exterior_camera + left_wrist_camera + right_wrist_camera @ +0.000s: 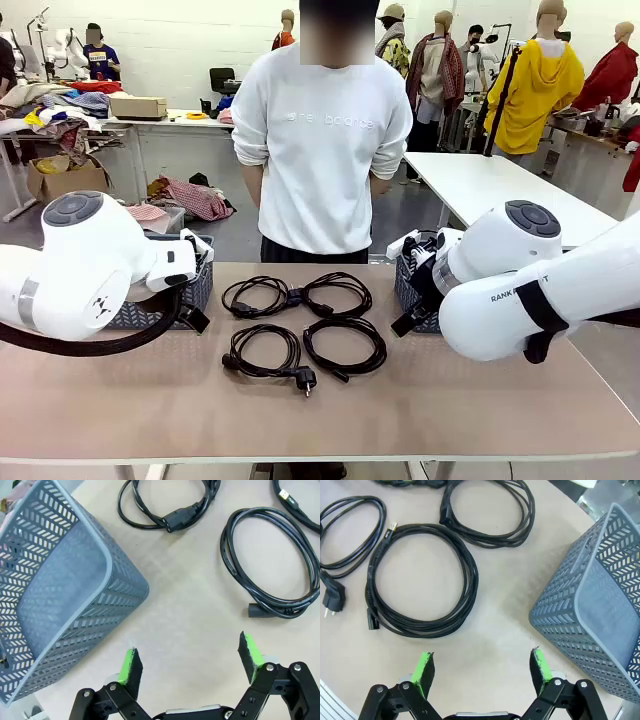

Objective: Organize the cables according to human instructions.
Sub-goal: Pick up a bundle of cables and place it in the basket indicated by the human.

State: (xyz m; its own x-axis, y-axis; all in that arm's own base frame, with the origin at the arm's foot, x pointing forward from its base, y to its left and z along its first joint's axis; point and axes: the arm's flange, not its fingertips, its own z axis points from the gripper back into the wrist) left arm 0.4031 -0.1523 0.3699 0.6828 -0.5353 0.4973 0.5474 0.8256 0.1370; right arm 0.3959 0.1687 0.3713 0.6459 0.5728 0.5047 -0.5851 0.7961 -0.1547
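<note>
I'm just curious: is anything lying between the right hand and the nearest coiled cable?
Nothing visible. The open right hand hangs over bare table, the cable lies just ahead of it, and the basket stands off to one side.

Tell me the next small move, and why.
Probably wait for a cue: the person has both arms behind the back, pointing at nothing. The left pincer and right pincer hang open and empty over bare table; the four cables lie between the baskets.
</note>
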